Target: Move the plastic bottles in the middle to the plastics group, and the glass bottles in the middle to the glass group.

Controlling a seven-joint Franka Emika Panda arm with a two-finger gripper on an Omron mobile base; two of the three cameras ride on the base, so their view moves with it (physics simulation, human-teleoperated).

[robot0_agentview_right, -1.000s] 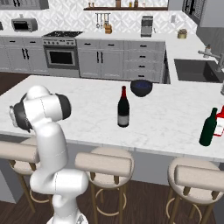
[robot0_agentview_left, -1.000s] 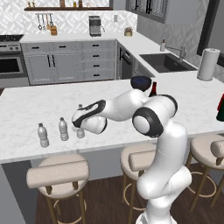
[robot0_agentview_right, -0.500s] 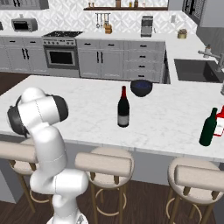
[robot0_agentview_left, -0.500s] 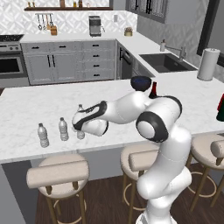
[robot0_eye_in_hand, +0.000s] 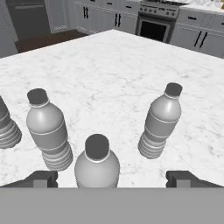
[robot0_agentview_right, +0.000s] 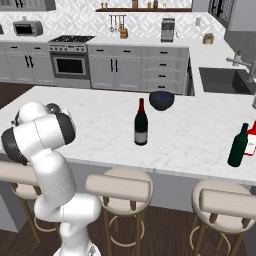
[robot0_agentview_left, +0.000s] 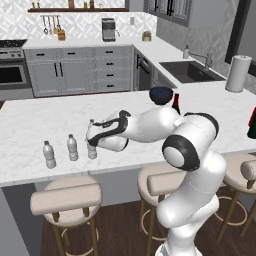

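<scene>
left base view: gripper (robot0_agentview_left: 93, 141) sits low over the marble counter (robot0_agentview_left: 40, 120) w/ a plastic water bottle (robot0_agentview_left: 92, 150) right under it, just beside two more water bottles (robot0_agentview_left: 73, 147) in a row — the plastics group.

right base view: the dark red wine bottle (robot0_agentview_right: 141, 123) stands upright mid-counter, well apart from the green glass bottle (robot0_agentview_right: 238, 146) at the far right; not yet moved.

hand view: fingertips (robot0_eye_in_hand: 40, 178) spread wide either side of the nearest bottle (robot0_eye_in_hand: 96, 162), not touching it. risk — a sideways pull-out could clip that bottle and topple it into its neighbours (robot0_eye_in_hand: 47, 128); a straight lift looks safer.
</scene>
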